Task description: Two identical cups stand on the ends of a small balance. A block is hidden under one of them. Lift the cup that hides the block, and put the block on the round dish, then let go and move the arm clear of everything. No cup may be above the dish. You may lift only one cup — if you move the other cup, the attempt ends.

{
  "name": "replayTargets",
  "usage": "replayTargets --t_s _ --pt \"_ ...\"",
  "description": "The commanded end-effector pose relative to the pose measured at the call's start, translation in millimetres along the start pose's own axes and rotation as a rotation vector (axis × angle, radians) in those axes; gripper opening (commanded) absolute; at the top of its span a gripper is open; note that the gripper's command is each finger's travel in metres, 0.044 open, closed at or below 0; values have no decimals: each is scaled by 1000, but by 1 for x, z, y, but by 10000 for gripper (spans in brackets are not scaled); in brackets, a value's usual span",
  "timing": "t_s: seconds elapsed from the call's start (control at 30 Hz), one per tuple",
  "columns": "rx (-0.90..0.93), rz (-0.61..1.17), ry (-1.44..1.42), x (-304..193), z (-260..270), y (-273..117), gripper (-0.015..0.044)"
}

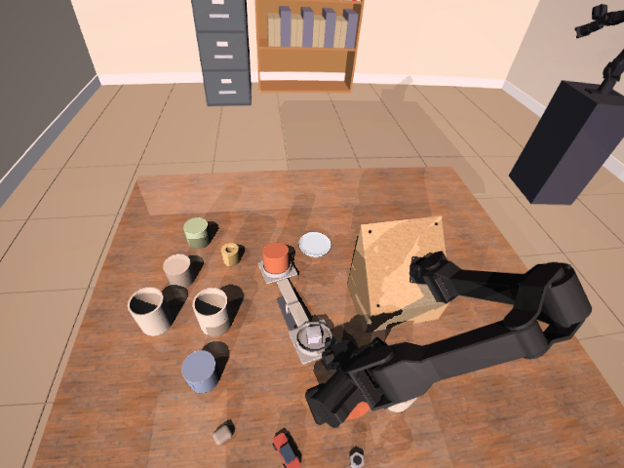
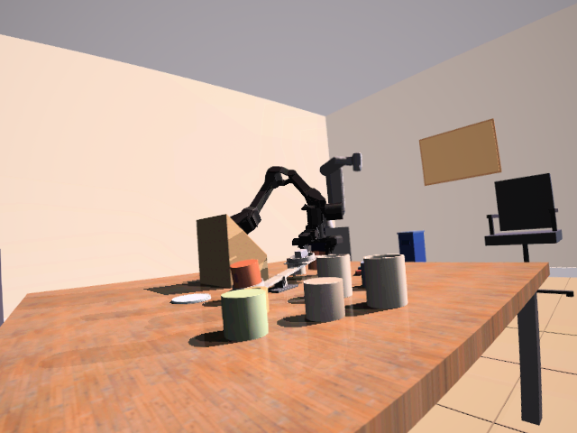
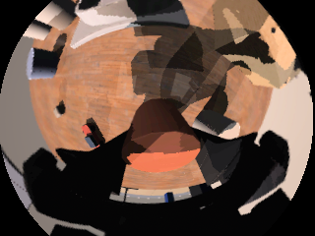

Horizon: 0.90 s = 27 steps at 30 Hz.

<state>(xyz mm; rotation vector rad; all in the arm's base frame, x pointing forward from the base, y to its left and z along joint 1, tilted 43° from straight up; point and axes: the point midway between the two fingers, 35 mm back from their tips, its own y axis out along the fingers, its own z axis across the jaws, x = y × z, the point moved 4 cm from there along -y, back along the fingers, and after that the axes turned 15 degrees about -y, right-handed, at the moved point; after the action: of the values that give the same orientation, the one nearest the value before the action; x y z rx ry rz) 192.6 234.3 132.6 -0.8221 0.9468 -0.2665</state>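
My gripper (image 2: 317, 246) (image 3: 157, 130) is shut on an orange-red cup (image 1: 358, 410) (image 3: 162, 161), low over the table in front of the balance (image 1: 288, 292). Whether the cup touches the table is hidden. A small pale block (image 1: 314, 333) (image 2: 300, 253) lies uncovered on the balance's near end, beside the arm. The other orange-red cup (image 1: 276, 257) (image 2: 245, 273) stands on the far end. The white round dish (image 1: 315, 245) (image 2: 190, 298) lies on the table beyond and right of that cup in the top view, with nothing on it.
A wooden box (image 1: 398, 247) (image 2: 213, 249) stands right of the balance. A pale cup (image 1: 402, 405) (image 3: 229, 129) is partly behind the arm. Left stand a blue cylinder (image 1: 200, 370), a green one (image 1: 196, 231) and several beige cups. A toy car (image 1: 286, 449) lies at the front.
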Motion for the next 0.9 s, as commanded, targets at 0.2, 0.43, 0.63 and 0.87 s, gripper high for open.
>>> replayTargets --t_s 0.2,0.43,0.63,0.87 --pt "2 -3 9 1 0 13 0" --pt "4 1 0 0 1 15 79" --pt "4 1 0 0 1 15 236" --pt "3 0 1 0 1 12 420"
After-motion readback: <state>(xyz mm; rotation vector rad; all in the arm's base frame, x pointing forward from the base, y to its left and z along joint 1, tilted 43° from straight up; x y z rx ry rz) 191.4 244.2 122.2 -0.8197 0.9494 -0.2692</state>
